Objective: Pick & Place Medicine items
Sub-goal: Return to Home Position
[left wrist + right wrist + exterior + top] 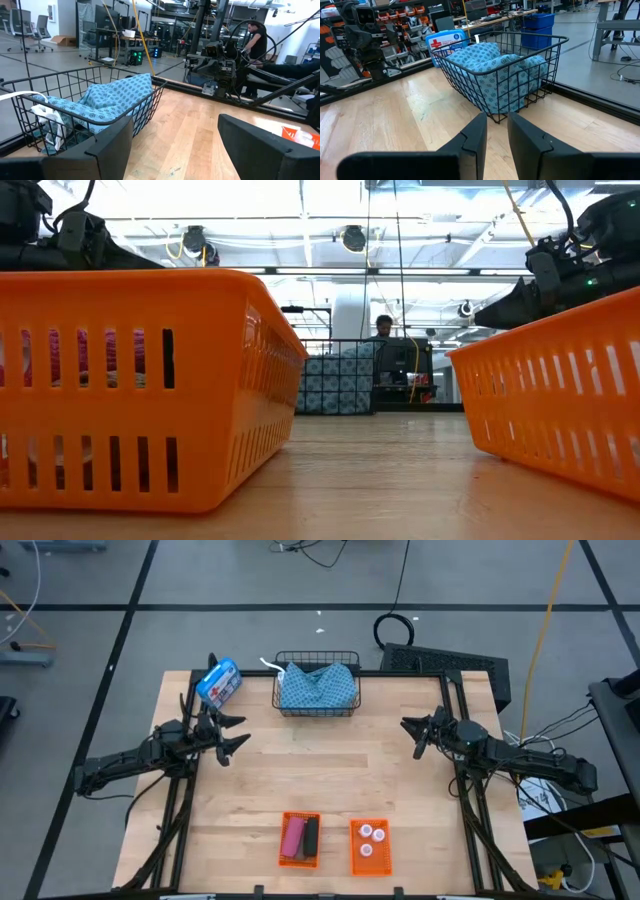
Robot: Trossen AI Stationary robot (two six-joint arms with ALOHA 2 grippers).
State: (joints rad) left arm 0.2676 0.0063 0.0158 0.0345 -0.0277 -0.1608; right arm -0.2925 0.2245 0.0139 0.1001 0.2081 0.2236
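Note:
Near the table's front edge stand two orange baskets. The left one (300,839) holds a pink piece (293,837) and a black piece (310,833) lying side by side. The right one (368,846) holds three small white round bottles (371,833) standing on its floor. My left gripper (243,733) hovers open over the table's left side, far from them, with nothing between its fingers (175,135). My right gripper (408,735) hovers over the right side, all but shut, with only a narrow slit between its empty fingers (496,130).
A black wire basket (317,687) with a blue patterned cloth (500,70) stands at the far edge. A blue-and-white package (218,682) lies to its left. Bare wood stretches between the arms. A person (257,37) stands in the room beyond the table.

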